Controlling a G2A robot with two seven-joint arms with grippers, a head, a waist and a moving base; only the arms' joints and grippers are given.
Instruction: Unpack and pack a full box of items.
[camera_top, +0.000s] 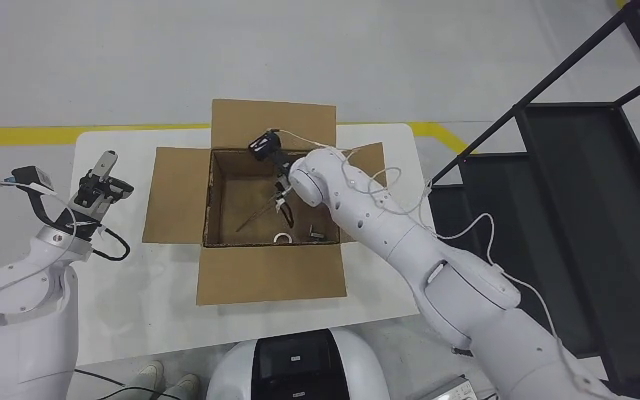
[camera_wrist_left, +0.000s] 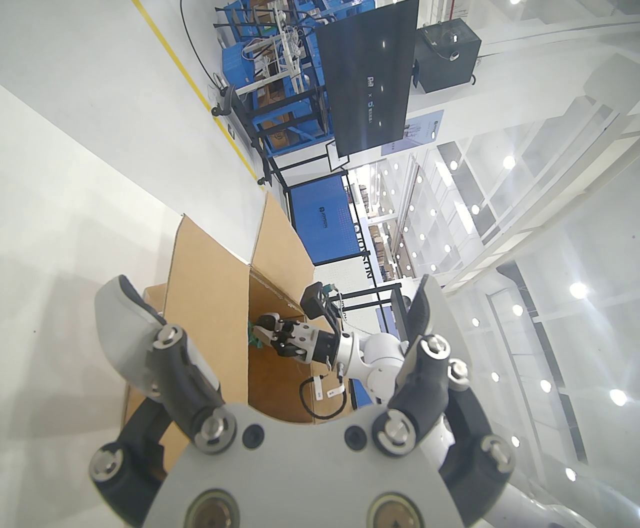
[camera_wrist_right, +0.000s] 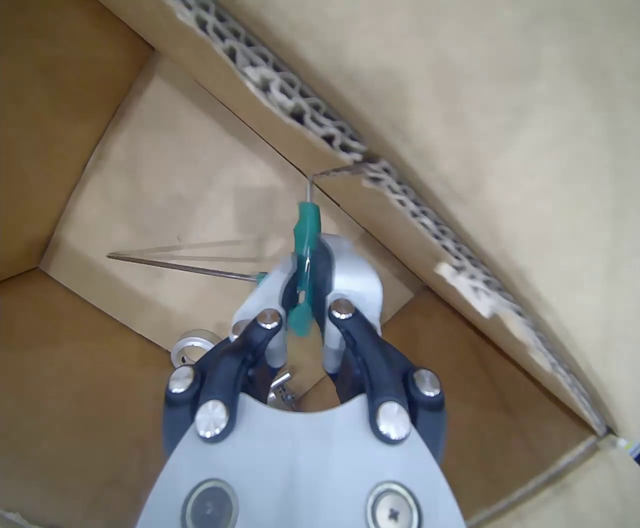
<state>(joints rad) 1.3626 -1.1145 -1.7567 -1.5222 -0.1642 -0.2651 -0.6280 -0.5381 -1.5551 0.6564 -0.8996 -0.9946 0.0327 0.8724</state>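
Clamping the green-handled tool (camera_wrist_right: 307, 220) by its handle inside the box (camera_top: 180, 210), right gripper (camera_wrist_right: 307, 270) closed, shaft jutting sideways; left gripper (camera_wrist_left: 272, 300) spread wide, empty, near left edge of table (camera_top: 130, 300).

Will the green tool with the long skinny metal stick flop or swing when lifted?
Probably not floppy: the green tool has a thin straight metal shaft, likely stiff. Held by the right gripper at its handle, the long shaft may swing sideways.
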